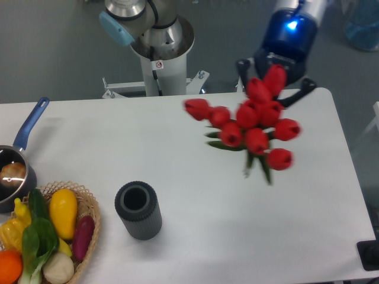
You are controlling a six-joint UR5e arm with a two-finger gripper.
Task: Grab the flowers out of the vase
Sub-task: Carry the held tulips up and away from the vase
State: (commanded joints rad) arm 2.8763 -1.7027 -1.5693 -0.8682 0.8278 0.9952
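The flowers, a bunch of red tulip buds with green stems and leaves, hang in the air over the right part of the white table, slightly blurred. My gripper, blue-bodied with black fingers, reaches in from the top right. Its fingers stand on either side of the bunch's upper end, closed on it. The vase, a dark grey ribbed cylinder with a thick round rim, stands upright and empty near the table's front, well to the left of the flowers.
A blue-handled metal saucepan sits at the left edge. A wicker basket of vegetables stands at the front left corner beside the vase. The robot's base rises behind the table's back edge.
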